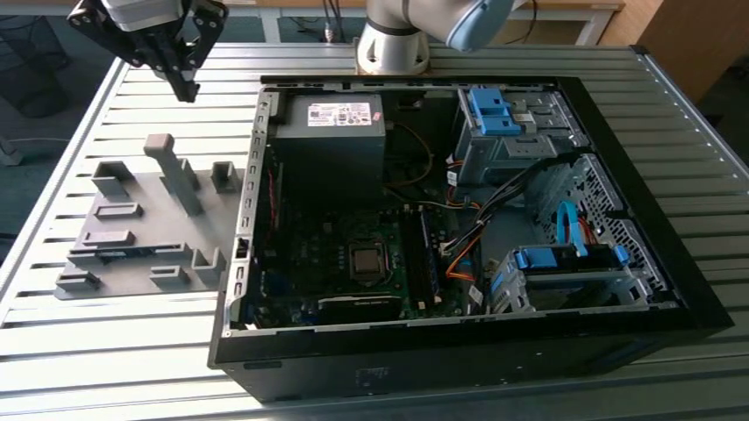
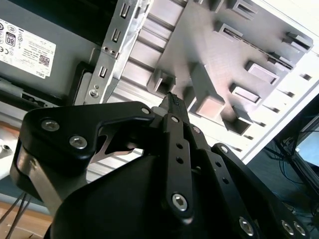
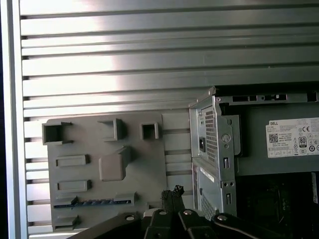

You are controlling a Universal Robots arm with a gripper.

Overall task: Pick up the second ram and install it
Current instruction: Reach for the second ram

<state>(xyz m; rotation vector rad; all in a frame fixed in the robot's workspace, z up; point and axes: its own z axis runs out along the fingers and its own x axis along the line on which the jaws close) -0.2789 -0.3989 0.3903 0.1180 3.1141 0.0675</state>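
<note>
Blue second ram (image 3: 92, 202) in grey holder (image 3: 144, 169), well apart from closed (empty) hand (image 1: 188, 91).

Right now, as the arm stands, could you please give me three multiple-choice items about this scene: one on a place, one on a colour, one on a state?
1. Where is the second ram?
A. in the tool
B. in a slot of the grey holder plate
C. on the floor

2. What colour are the drive brackets in the case?
A. red
B. yellow
C. light blue

3. What does the tool hold?
A. nothing
B. the ram
C. a screwdriver

Answers:
1 B: the first wrist view shows the blue stick lying in the plate.
2 C: the exterior view shows them light blue.
3 A: it hangs bare above the table.
</note>
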